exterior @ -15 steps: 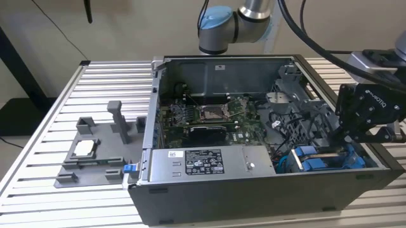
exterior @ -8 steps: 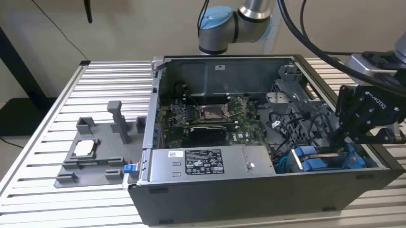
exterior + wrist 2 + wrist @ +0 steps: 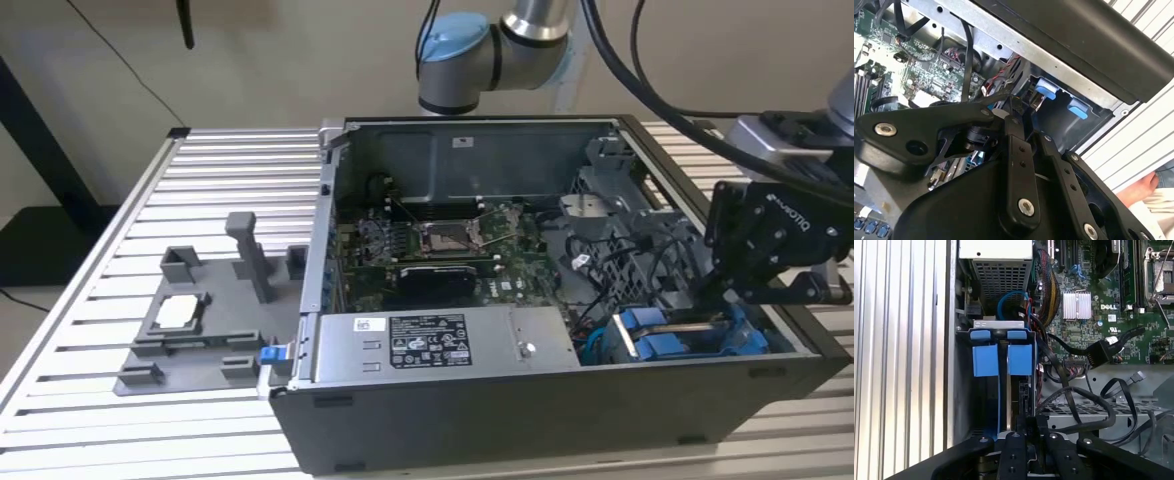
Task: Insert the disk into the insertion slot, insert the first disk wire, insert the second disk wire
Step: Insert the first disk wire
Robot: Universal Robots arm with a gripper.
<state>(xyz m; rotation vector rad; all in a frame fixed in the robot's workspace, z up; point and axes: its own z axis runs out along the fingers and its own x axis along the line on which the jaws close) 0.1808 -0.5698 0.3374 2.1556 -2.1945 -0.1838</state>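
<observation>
The insertion slot [image 3: 674,342] is the dark grey bay with blue plastic parts in the front corner of the open computer case, on the exterior view's right. My black gripper [image 3: 725,296] hangs right above it. In the first wrist view the gripper [image 3: 1026,421] has its fingers drawn close on the end of a black disk wire, at the slot [image 3: 966,390] beside two blue tabs [image 3: 989,360]. In the second wrist view the gripper [image 3: 1015,107] sits close to the blue tabs [image 3: 1046,90]. A black wire with a loose plug [image 3: 1101,351] lies over the motherboard.
A silver labelled power-supply box [image 3: 427,340] lies along the case front, with the green motherboard [image 3: 441,245] behind it. Black cables [image 3: 1079,405] loop beside the bay. A grey fixture [image 3: 200,320] stands on the slatted table at the exterior view's left. A person's hand [image 3: 1141,190] rests outside the case.
</observation>
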